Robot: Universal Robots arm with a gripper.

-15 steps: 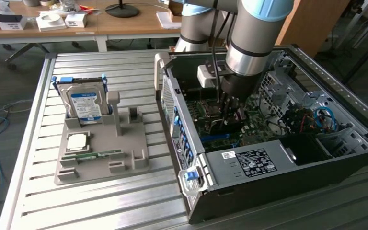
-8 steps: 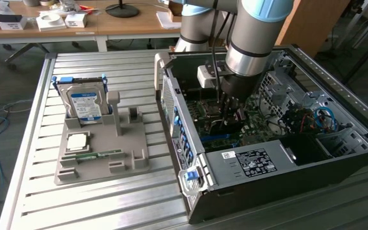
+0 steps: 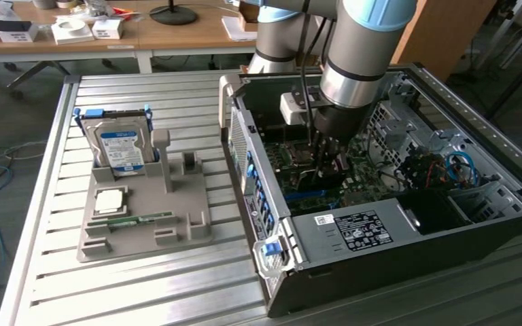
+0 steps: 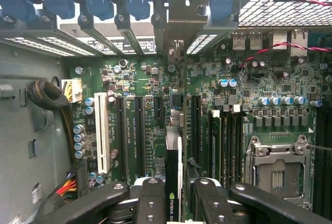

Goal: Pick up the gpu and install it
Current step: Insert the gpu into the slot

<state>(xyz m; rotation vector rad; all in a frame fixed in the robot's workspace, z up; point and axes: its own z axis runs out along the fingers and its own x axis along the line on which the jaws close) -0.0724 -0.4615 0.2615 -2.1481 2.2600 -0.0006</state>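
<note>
So the gpu is hanging edge-on inside the open computer case, just above the motherboard and not touching it as far as I can tell. The gripper is clamping it, with the two black fingers pressing on its flat faces, one each side. The card's metal bracket end is pointing at the slotted back wall of the case, and the card is lining up roughly with the gap between the long black slots, well off to one side of the single white slot.

My guess is it's handling like a light, stiff little board: no flopping, but thin and easy to crack or scuff. Squeezing the bare faces near the upper edge looks right, since that's keeping clear of the contact strip underneath.

The case is sitting along the exterior view's right edge of the slatted metal table. A grey tray is sitting nearer the exterior view's left edge.

Head count: one gpu, one arm, one case, one tray. In the tray I'm counting one hard drive standing upright, one square processor chip and one memory stick lying flat.
</note>
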